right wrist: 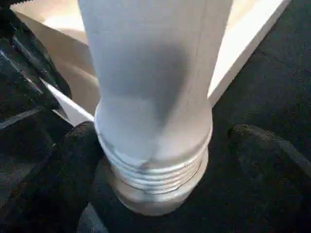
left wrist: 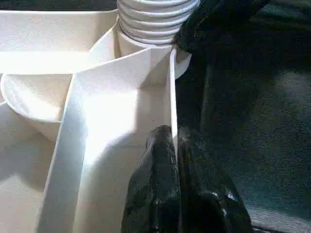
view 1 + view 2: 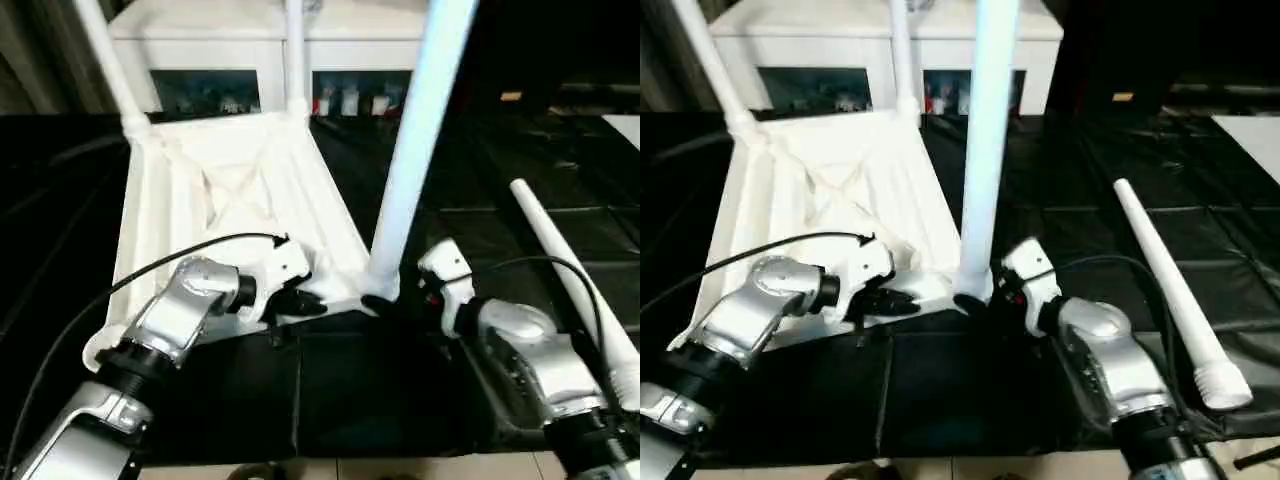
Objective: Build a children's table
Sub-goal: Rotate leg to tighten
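With the third leg (image 3: 415, 150) standing in its socket, the open right end effector (image 1: 160, 160) straddles it while the closed left end effector (image 2: 177, 160) pinches the tabletop rim (image 2: 171, 97); next comes the loose fourth leg (image 3: 1170, 290).

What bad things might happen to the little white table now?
1. The near leg shows its threads above the corner socket, so it may not be screwed fully in. The right gripper stands open around it, so the leg could lean or tip.
2. The left gripper is shut on a thin rib of the tabletop; it might slip, letting the top shift.
3. The loose leg lies on the black cover and could roll away.
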Motion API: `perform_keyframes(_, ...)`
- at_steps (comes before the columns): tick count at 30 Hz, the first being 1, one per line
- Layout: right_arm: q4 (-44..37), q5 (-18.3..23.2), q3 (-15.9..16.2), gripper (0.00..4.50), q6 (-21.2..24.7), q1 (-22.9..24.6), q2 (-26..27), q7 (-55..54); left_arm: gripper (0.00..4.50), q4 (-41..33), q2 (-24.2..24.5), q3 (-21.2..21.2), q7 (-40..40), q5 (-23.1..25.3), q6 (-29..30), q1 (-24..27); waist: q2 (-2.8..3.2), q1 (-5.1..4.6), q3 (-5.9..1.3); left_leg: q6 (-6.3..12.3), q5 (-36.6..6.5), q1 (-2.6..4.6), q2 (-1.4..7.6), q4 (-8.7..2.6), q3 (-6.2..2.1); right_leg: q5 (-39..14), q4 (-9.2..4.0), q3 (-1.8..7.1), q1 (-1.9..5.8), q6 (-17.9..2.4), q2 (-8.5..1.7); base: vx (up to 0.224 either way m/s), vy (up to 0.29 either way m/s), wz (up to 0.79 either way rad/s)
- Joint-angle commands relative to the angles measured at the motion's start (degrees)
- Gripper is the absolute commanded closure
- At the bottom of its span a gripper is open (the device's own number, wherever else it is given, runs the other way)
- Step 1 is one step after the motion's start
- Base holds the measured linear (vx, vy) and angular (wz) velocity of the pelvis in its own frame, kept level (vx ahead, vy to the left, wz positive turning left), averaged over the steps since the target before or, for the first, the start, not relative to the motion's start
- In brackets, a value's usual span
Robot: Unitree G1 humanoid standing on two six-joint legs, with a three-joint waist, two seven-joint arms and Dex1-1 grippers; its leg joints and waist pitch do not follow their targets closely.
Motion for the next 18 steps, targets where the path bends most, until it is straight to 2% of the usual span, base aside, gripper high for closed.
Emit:
perform_keyframes(1,-0.94,0.15,0.32,0.04,-0.22,-0.51,-1.02,0.53,4.5,-4.16,-0.11,-0.49,-2.29,-1.81,-0.7,-0.71,-0.32,-0.43,-4.01,-3.05,-22.07,2.83,5.15,-5.53,-3.36,-20.72,-4.32,2.39,1.02,-11.05,-4.0,0.0,0.0,0.0)
perform_keyframes(5,-1.89,2.07,-0.71,0.04,-0.4,-0.48,-0.61,1.66,4.5,-4.77,-0.1,-0.62,-2.53,-1.92,-0.47,-0.39,-0.49,-0.35,-4.17,-2.57,-20.73,2.75,5.1,-5.42,-3.26,-19.21,-4.2,2.45,1.06,-11.18,-4.06,0.0,0.0,0.0)
perform_keyframes(12,-2.69,3.0,-1.31,0.04,-1.27,-0.12,0.16,4.11,4.5,-5.06,-0.26,-0.78,-2.93,-1.6,-0.32,-0.17,-0.44,0.11,-4.55,-0.45,-15.31,2.44,5.08,-5.08,-2.95,-12.05,-3.38,2.35,1.5,-13.03,-3.9,0.0,0.0,0.0)
perform_keyframes(15,-2.63,2.85,-1.15,0.04,-1.32,0.01,0.02,3.78,4.5,-5.08,-0.23,-0.91,-2.89,-1.51,-0.28,-0.12,-0.39,0.13,-4.47,-0.32,-15.61,2.47,5.08,-5.09,-2.94,-12.67,-3.44,2.3,1.48,-13.06,-3.89,0.0,0.0,0.0)
perform_keyframes(18,-2.03,2.97,-1.22,0.04,-1.15,-0.07,-0.01,3.96,4.5,-5.24,-0.27,-0.9,-2.96,-1.51,-0.12,-0.07,-0.37,0.13,-4.38,-0.96,-17.12,2.62,5.09,-5.18,-3.01,-14.99,-3.68,2.32,1.38,-12.69,-3.91,0.0,0.0,0.0)
